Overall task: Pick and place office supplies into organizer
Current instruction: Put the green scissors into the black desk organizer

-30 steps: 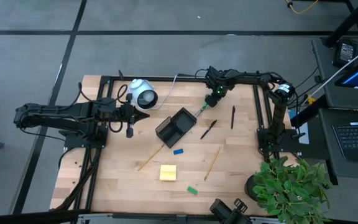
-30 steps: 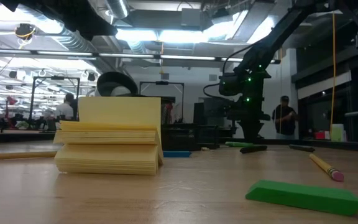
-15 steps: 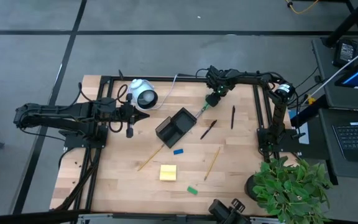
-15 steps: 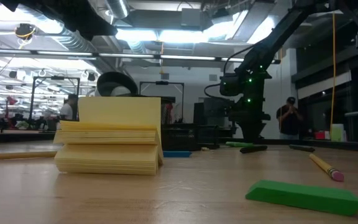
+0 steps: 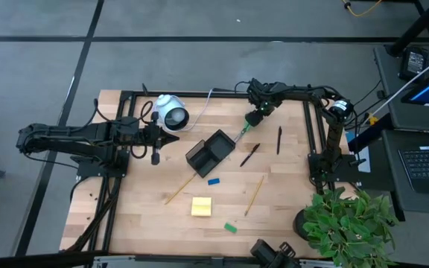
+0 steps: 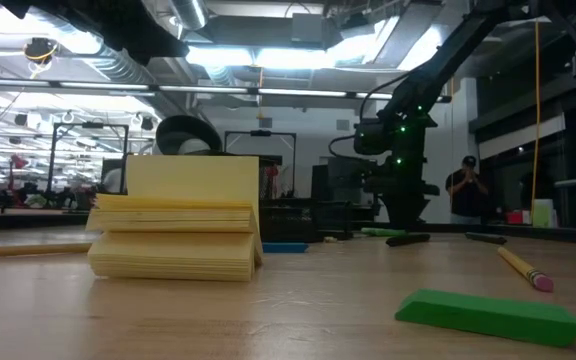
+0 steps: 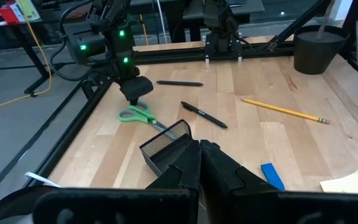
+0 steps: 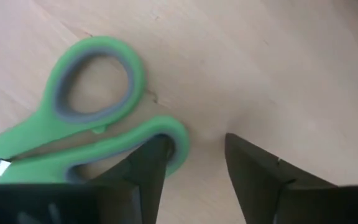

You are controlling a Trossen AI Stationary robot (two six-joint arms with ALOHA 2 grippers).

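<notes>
Over the green-handled scissors [image 8: 86, 118] beside the organizer [image 5: 210, 151], our right gripper [image 8: 194, 162] stands spread, holding nothing; we judge grasping comes next, needing a centred closure. Our left gripper [image 7: 199, 163] waits closed.

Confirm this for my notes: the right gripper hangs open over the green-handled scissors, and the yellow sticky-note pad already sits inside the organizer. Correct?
Not quite. In the high view the yellow sticky-note pad lies on the table, apart from the organizer. The rest holds: the right gripper is open over the green-handled scissors.
</notes>
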